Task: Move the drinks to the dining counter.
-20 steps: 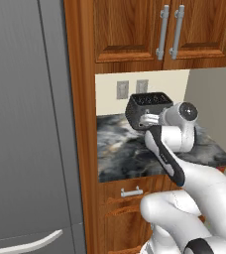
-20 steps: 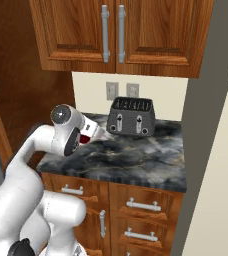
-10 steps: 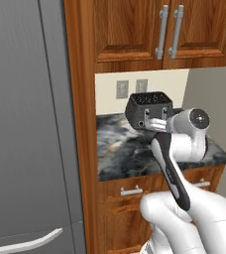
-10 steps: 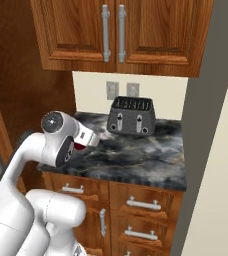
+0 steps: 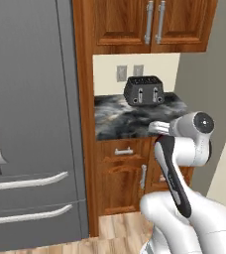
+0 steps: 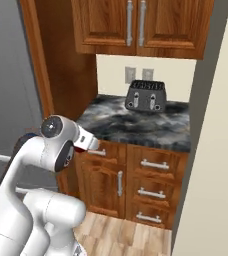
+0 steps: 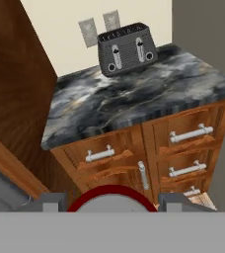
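No legible text or labels anywhere.

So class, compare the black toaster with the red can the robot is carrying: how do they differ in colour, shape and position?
The black slotted toaster is boxy; the red cylindrical can shows a round rim with a silver top. The toaster stands on the narrow marbled worktop against the wall; the can sits off the worktop, between the end effector fingers. The toaster shows whole; the can is partly hidden by the grey gripper body in the hand view. Both stand upright.
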Robot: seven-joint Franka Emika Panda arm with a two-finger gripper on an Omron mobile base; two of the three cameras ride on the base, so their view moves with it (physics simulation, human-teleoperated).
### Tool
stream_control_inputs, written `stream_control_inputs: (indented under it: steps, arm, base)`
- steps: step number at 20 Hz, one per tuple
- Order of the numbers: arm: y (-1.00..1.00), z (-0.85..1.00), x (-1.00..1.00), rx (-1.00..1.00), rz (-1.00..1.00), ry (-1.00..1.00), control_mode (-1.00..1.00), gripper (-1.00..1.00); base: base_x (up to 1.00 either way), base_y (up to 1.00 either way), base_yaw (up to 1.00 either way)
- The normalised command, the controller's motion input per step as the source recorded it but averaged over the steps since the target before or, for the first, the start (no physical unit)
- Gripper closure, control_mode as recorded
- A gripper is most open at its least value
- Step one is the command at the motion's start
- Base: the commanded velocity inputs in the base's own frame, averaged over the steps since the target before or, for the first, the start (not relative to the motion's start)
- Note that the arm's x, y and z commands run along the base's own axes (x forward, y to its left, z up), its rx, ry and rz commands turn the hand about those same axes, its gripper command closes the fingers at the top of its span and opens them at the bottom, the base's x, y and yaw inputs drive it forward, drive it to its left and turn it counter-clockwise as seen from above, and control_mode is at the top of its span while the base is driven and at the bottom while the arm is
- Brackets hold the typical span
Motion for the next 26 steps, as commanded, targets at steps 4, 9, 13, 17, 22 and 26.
stream_control_inputs:
  steps: [4,9,13,17,22,26]
  arm:
    - [0.0,0.0,0.0,0.0,0.0,0.0,1.0,1.0]
    - [0.0,0.0,0.0,0.0,0.0,0.0,1.0,1.0]
    - [0.0,0.0,0.0,0.0,0.0,0.0,1.0,1.0]
    - [0.0,0.0,0.0,0.0,0.0,0.0,1.0,1.0]
    - [0.0,0.0,0.0,0.0,0.0,0.0,1.0,1.0]
    - [0.0,0.0,0.0,0.0,0.0,0.0,1.0,1.0]
  base:
    - [-1.0,-0.22,0.62]
    - [-0.75,-0.17,0.81]
    - [-0.55,-0.05,0.89]
    - [-0.42,0.0,0.92]
    - [-0.42,0.0,0.92]
    - [-0.4,0.0,0.93]
